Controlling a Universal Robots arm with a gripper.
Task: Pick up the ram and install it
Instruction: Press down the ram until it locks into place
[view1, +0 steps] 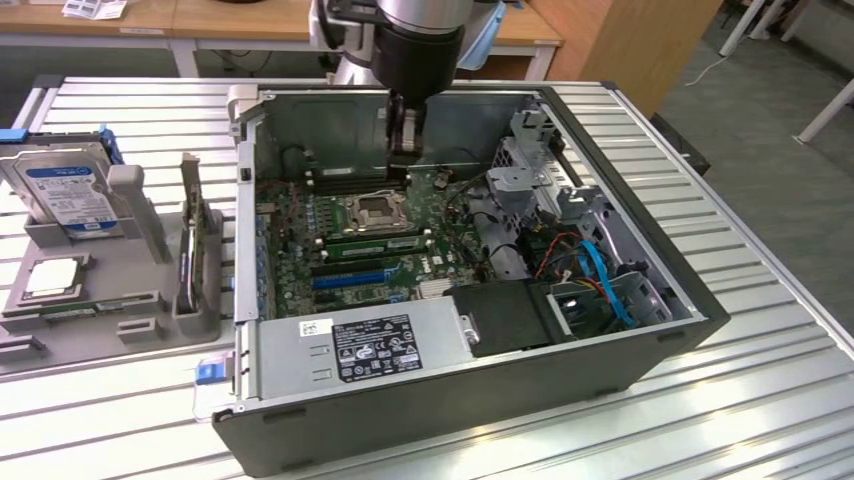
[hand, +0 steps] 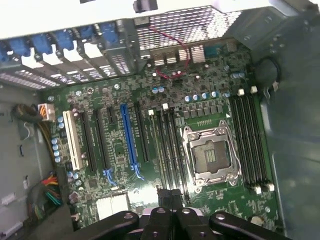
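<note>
The ram, a thin green stick with dark chips, lies flat in the grey holder tray at the exterior view's left, outside the computer case. My gripper hangs inside the open case, above the motherboard near the back wall, far from the ram. In the wrist view its fingertips are pressed together with nothing between them. They hover over the long black memory slots beside the open CPU socket. More black slots run along the socket's other side.
The tray also carries a hard drive, a square silver CPU chip and an upright expansion card. Inside the case are a power supply, a drive cage and blue cables. The case stands on a slatted metal table.
</note>
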